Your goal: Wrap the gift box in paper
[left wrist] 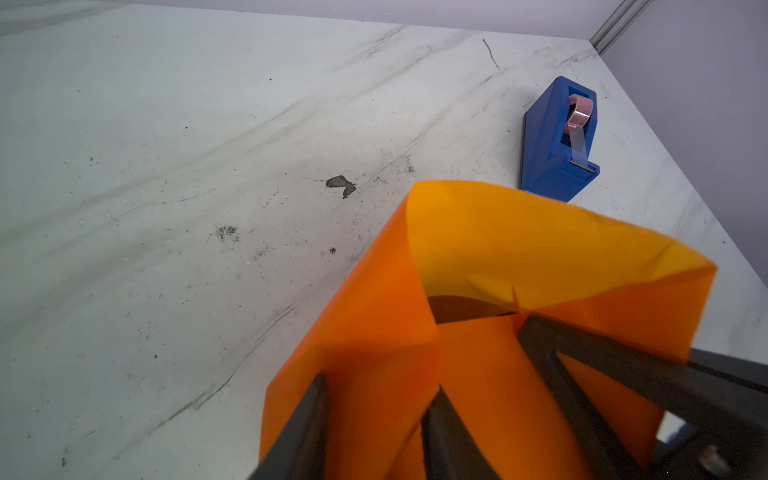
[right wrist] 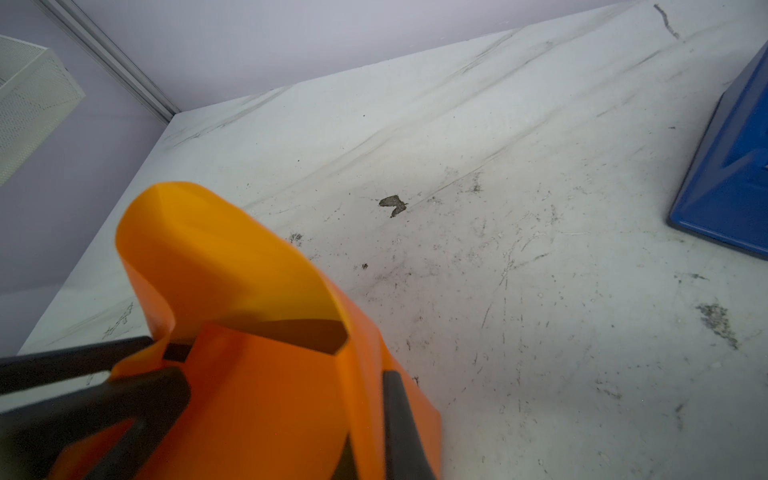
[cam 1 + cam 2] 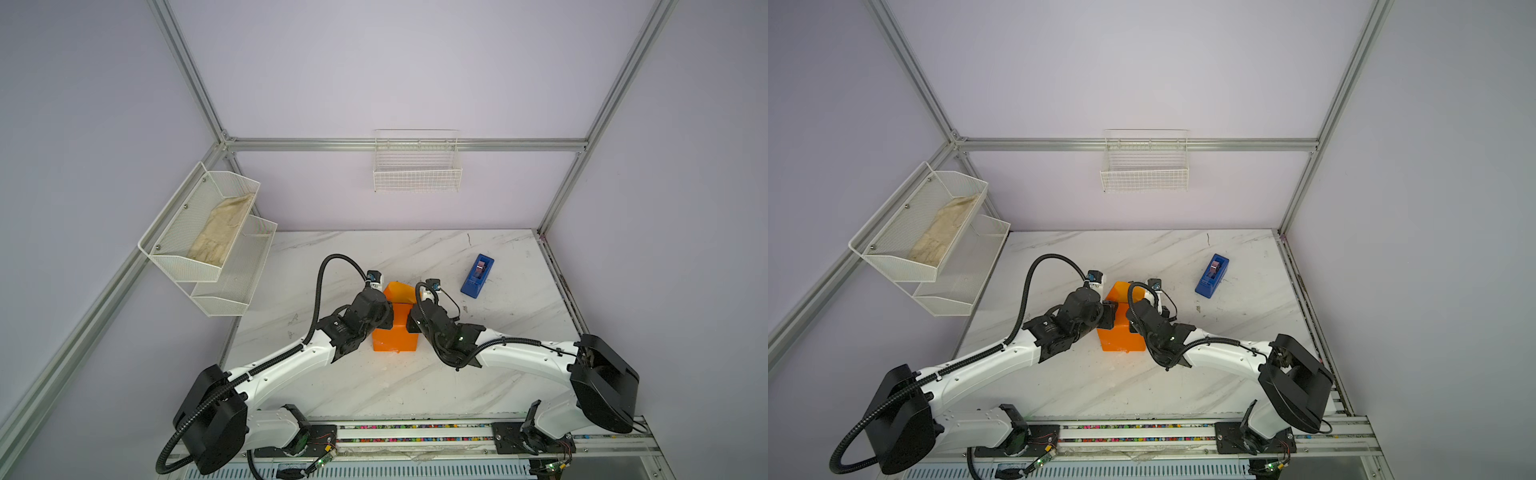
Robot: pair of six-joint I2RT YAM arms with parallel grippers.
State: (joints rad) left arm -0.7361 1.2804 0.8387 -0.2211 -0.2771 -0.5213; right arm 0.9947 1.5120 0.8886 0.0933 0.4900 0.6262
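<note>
We logged the orange paper (image 3: pixel 395 336) folded over into a box-shaped parcel near the middle of the marble table (image 3: pixel 374 386), sitting between the two arms in both top views. The box itself was covered. Only a dark patch (image 1: pixel 469 309) showed inside the open far end of the parcel, and we could not tell whether that was the box. The near part of the parcel stood as a squared-off block on the table with creased edges, while the far end stood up as a loose curved flap. The left gripper (image 1: pixel 380 386) was at the parcel's left side with its jaws parted. In the left wrist view a strip of paper ran through the gap between its two black fingers (image 1: pixel 307 424), and we could not tell whether the pads touched it. The right gripper (image 3: pixel 413 322) was at the parcel's right side, closed, and in the right wrist view a fold of the paper looked pinched in it, with one finger partly hidden by the sheet. The two grippers were close together over the parcel's middle. We noted a blue tape dispenser (image 3: pixel 477 276) on the table, further back and to the right, apart from the parcel. A white wire basket (image 3: pixel 417 176) hung on the back wall. A white mesh shelf (image 3: pixel 199 266) was on the left wall, with a beige cloth (image 3: pixel 222 235) in its upper tray.
</note>
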